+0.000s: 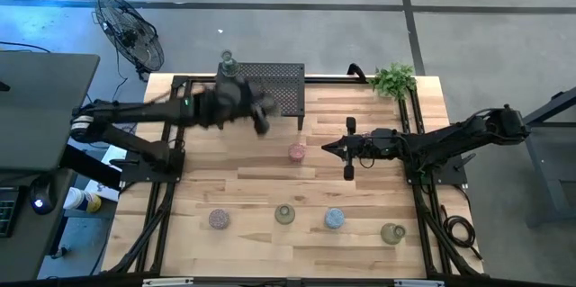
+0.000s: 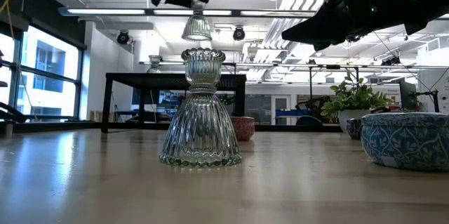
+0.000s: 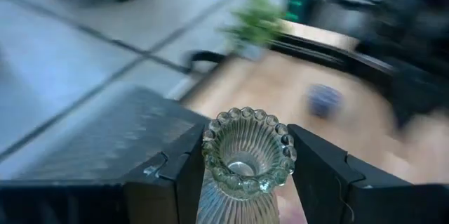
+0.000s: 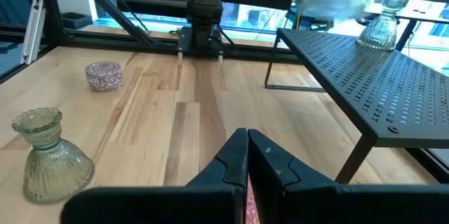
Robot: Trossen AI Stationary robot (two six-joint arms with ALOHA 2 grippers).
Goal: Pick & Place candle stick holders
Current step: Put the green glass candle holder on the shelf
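Left wrist view: your left fingers clamped a clear glass holder, up over the black rack. Right gripper hung w/ fingers shut, empty, near pink holder on counter.

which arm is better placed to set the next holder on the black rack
Left. The left gripper is shut on a clear glass holder and sits over the black mesh rack. The right gripper is shut and empty, well up over the table by the pink holder.
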